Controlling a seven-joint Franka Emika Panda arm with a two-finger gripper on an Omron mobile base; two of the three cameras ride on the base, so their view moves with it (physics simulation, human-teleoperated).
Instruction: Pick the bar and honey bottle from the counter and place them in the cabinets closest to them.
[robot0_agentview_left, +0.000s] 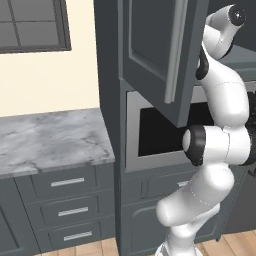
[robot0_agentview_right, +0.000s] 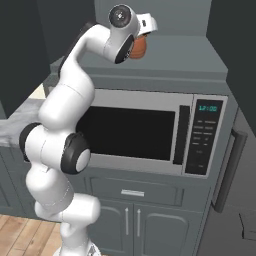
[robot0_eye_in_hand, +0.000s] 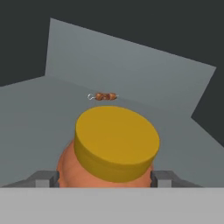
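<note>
The honey bottle (robot0_eye_in_hand: 109, 148), orange-brown with a yellow cap, sits between my two fingertips (robot0_eye_in_hand: 43, 178), and my gripper (robot0_eye_in_hand: 104, 178) is shut on its body. In the right base view the bottle (robot0_agentview_right: 139, 48) hangs under my gripper (robot0_agentview_right: 142, 36) inside the open cabinet (robot0_agentview_right: 175, 55) above the microwave, close over the shelf floor; I cannot tell if it touches. The cabinet's door (robot0_agentview_left: 150, 50) stands swung open. The marbled counter (robot0_agentview_left: 50, 140) lies to the left. The bar is out of view.
A small brown skewer-like item (robot0_eye_in_hand: 102, 96) lies at the back of the cabinet shelf. The microwave (robot0_agentview_right: 140, 130) sits below the shelf, with drawers (robot0_agentview_left: 67, 182) under the counter. The open door hangs close to my arm.
</note>
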